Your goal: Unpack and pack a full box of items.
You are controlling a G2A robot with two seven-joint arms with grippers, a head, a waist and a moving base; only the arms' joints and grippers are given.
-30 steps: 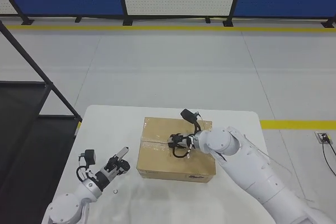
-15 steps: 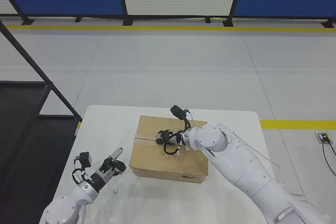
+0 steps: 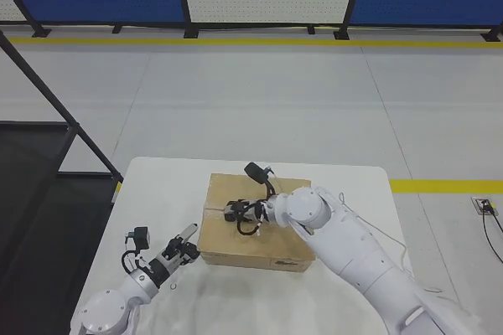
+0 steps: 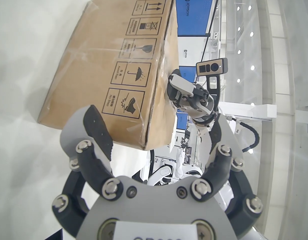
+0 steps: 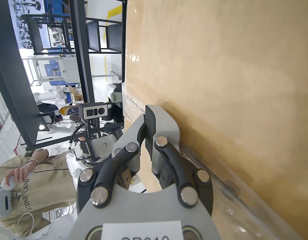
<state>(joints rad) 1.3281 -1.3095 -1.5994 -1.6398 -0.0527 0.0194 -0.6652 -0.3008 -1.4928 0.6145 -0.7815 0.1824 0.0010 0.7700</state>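
The box [image 3: 251,244] is brown, with black picture signs [image 4: 126,88] in little squares on one side and shiny see-through tape [image 4: 94,48]. The table [image 3: 159,193] is white. The left gripper [image 3: 189,234] and right gripper [image 5: 147,123] are silver and white with black pads [image 4: 97,126]. The floor [image 3: 260,100] is grey with a yellow line [image 3: 453,186].

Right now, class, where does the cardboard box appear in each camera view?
Top view: cardboard box on the white table, under the right gripper.
Left wrist view: beyond the open left gripper, printed side showing.
Right wrist view: its plain face beside the shut right gripper.
Shared landmark: the right gripper at the box's taped seam.
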